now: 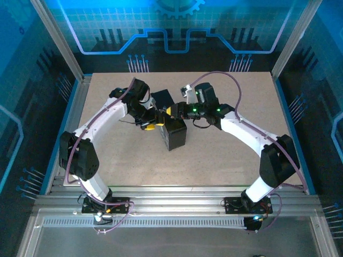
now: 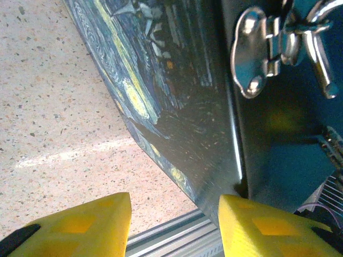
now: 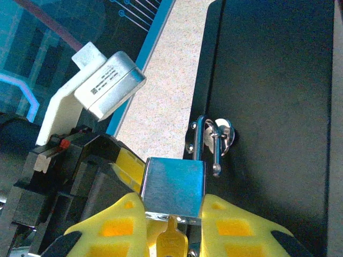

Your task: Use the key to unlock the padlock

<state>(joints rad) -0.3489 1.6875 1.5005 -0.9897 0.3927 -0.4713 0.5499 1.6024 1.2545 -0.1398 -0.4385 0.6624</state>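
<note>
Right tool (image 3: 172, 208) clenches the padlock (image 3: 174, 179), the key (image 3: 171, 241) between its fingers (image 3: 230, 225). Brace the body and twist squarely. Left tool (image 2: 174, 203) stands released beside the box (image 2: 177, 107).

Pale, speckled tabletop (image 1: 225, 160), bordered by grooved aluminium rails (image 1: 177, 195) on the side nearest the arm bases. Directly on the board, one dark box (image 1: 175, 134), wedged between the two grippers: right against the left gripper (image 1: 151, 122) on its right-finger side, and just below the right gripper (image 1: 172, 111). From the left wrist, swirly blue-and-yellow painted face of the box slanting down to the speckled surface just ahead of the yellow fingertips (image 2: 80, 225)
</note>
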